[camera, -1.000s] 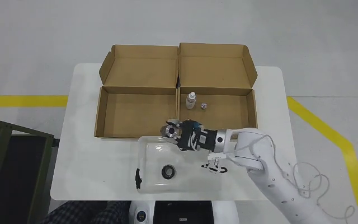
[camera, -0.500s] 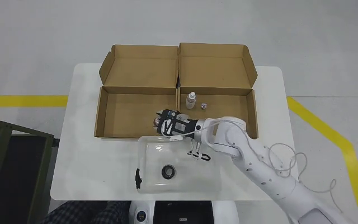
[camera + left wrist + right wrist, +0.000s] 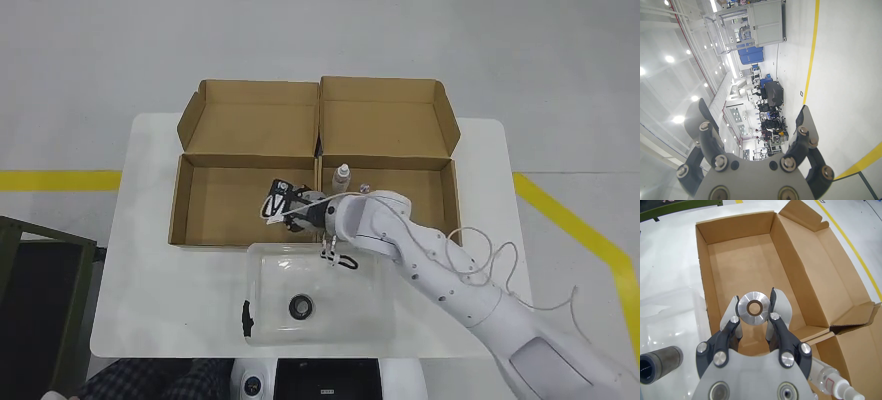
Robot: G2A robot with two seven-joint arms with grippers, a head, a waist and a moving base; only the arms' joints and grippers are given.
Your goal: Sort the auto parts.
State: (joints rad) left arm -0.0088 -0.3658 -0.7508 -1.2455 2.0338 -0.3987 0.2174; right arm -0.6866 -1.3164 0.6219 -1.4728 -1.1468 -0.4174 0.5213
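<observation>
Shiny metal ring (image 3: 754, 308) sits pinched between the two nearly shut fingers of the right gripper (image 3: 754, 298). It hangs over the left cardboard box (image 3: 745, 262), inside its walls, so the box floor lies right below it.

Right end effector (image 3: 755, 301) clamping metal ring (image 3: 761, 317), left end effector (image 3: 753, 106) spread

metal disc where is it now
Right wrist view: metal disc clamped in the right gripper, over the floor of the left cardboard box, near the side next to the right box.
</observation>
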